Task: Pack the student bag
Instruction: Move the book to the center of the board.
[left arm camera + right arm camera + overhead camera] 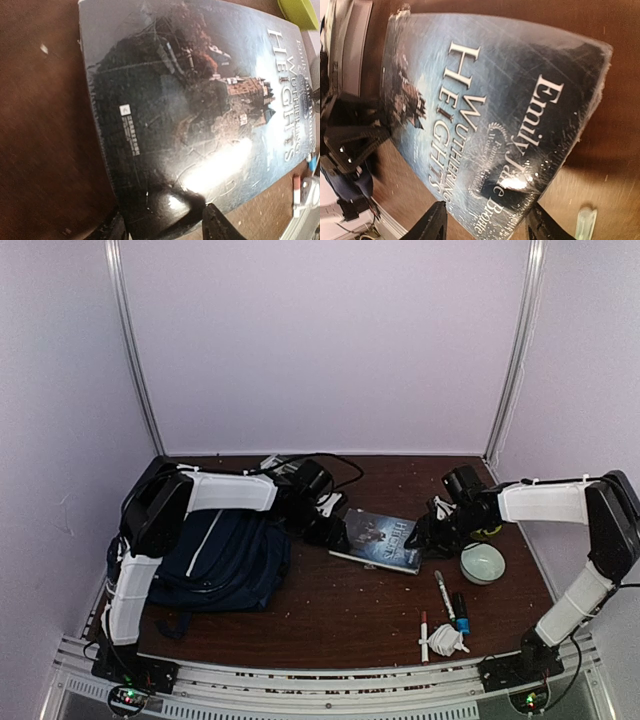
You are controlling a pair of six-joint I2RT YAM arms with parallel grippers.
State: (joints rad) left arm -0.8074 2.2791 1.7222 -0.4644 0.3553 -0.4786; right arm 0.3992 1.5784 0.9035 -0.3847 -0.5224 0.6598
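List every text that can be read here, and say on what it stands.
"WUTHERING HEIGHTS": on the book cover.
"Emily Jane Brontë": on the same cover.
Small print in the emblem: blurred, unreadable.
Print on the white label on the cover: too small to read.

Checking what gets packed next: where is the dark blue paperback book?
Top view: the dark blue paperback book lies centrally, between the navy fabric backpack on the left and the white bowl on the right.

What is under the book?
Only the brown table shows around the book. The spot right beneath it is covered, so anything there cannot be seen.
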